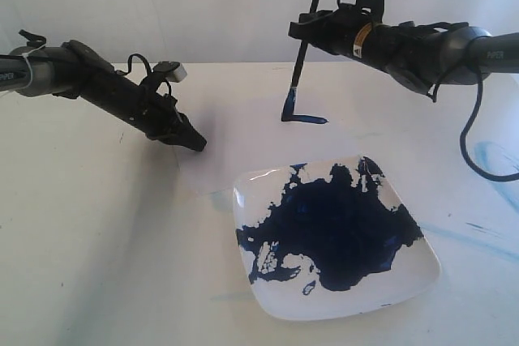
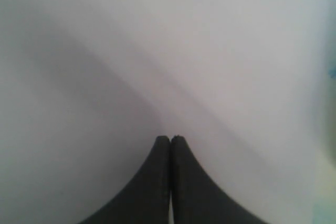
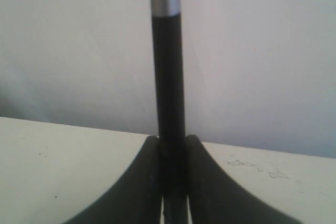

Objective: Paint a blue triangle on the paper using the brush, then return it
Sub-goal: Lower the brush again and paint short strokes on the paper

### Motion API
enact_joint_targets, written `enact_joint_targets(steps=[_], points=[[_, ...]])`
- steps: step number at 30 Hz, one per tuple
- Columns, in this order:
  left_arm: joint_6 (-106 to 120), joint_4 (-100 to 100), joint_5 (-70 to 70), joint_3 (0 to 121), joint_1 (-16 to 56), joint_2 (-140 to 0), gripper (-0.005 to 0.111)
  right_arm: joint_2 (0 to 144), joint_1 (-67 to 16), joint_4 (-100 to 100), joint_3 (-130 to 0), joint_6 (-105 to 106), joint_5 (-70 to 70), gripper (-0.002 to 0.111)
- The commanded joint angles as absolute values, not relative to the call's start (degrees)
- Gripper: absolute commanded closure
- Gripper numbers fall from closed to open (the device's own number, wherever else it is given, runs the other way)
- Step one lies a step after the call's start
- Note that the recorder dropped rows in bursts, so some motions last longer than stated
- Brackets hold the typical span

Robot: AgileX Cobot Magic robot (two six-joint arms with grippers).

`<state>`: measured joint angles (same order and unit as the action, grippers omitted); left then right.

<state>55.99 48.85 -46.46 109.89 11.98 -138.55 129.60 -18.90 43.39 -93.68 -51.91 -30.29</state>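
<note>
White lettering runs along the right arm's dark sleeve [image 1: 491,53] at the edge of the exterior view, and another scrap sits on the left arm [image 1: 6,76], but both are too small and cut off to read. A yellow-orange label [image 1: 362,38] wraps the right wrist, and its print is illegible too. The right arm reaches in from the right, held high and nearly level. The right gripper [image 1: 302,28] [image 3: 170,142] is clamped on the black handle of the brush [image 1: 304,46] [image 3: 167,77], and the wrist view shows a silver band [image 3: 165,6] further along the handle. The brush stands almost upright, leaning slightly. Its blue-stained tip [image 1: 287,109] touches the paper [image 1: 340,107], whose edges barely show against the white table [image 1: 97,241]. Of the blue triangle [image 1: 306,120], only one level stroke running right from the tip is painted. The left arm slopes down from the left. The left gripper [image 1: 193,142] [image 2: 170,139] has its jaws pressed together on nothing and hangs just above the table, well apart from the brush. Nearer the camera lies a white square plate [image 1: 397,269] holding a large dark-blue paint pool [image 1: 340,224].
</note>
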Motion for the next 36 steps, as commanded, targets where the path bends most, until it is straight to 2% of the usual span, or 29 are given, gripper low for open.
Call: enact_joint_targets(steps=[1,36], points=[[55.76,49.01,-47.79,109.69,12.02,-138.41,0.107,129.32,-18.78,43.47,-94.05,-51.27,-29.62,0.108],[55.64,49.48,-47.78,109.69,12.02,-138.41,0.107,125.54,-18.78,62.08,-93.84,-69.09,-22.75,0.108]])
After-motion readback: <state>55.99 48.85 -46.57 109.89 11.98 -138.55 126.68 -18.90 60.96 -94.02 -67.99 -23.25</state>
